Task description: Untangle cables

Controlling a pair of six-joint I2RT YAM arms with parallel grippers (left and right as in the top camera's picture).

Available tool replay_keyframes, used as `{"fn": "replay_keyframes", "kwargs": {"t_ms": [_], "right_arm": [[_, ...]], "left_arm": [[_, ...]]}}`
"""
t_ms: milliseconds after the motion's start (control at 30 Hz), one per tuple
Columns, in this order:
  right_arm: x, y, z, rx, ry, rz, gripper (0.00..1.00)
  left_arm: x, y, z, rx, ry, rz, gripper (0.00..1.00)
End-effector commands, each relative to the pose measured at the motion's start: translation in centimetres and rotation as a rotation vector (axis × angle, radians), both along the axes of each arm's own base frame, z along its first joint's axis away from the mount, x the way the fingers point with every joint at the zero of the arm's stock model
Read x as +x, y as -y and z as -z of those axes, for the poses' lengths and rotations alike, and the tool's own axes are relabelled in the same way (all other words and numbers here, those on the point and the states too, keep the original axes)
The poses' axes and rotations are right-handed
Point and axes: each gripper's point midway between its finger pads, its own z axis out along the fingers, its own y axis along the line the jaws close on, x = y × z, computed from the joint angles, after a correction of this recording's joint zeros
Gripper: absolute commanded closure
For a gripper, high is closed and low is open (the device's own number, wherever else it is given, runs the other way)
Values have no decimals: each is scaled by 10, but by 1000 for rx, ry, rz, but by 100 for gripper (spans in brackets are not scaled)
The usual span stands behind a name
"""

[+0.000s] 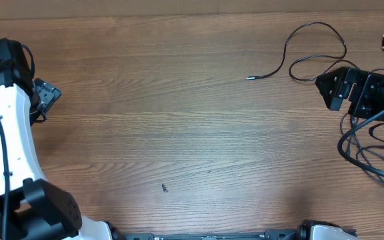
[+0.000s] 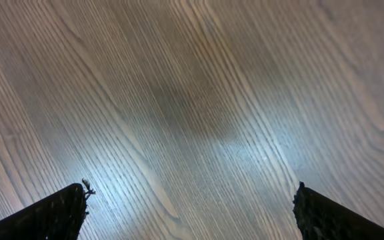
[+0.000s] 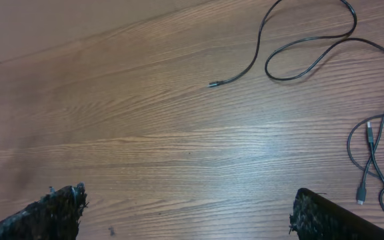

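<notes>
Gaping empty, left gripper (image 2: 191, 193) and right gripper (image 3: 189, 193) hover; cables (image 1: 265, 75) seemingly tangled beside the right.

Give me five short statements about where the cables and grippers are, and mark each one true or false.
1. The cables lie toward the right side of the table. True.
2. The left gripper is clamped on a cable. False: its jaws stand open over bare wood, with no cable near them.
3. The right gripper is open and holds nothing. True.
4. The cables sit in a tray. False: they lie directly on the wooden table.
5. One plug end rests on bare wood, apart from both grippers. True.
</notes>
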Motion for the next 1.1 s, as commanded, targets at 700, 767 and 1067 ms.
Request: {"fn": "replay_keyframes", "kwargs": {"t_ms": [700, 767, 1067], "right_arm": [[0, -2, -2, -3, 9, -12, 0], [0, -2, -2, -3, 9, -12, 0], [0, -2, -2, -3, 9, -12, 0]], "left_arm": [[-9, 84, -115, 95, 348, 216, 0], [-13, 89, -123, 99, 373, 229, 1], [-34, 103, -150, 112, 465, 266, 0]]}}
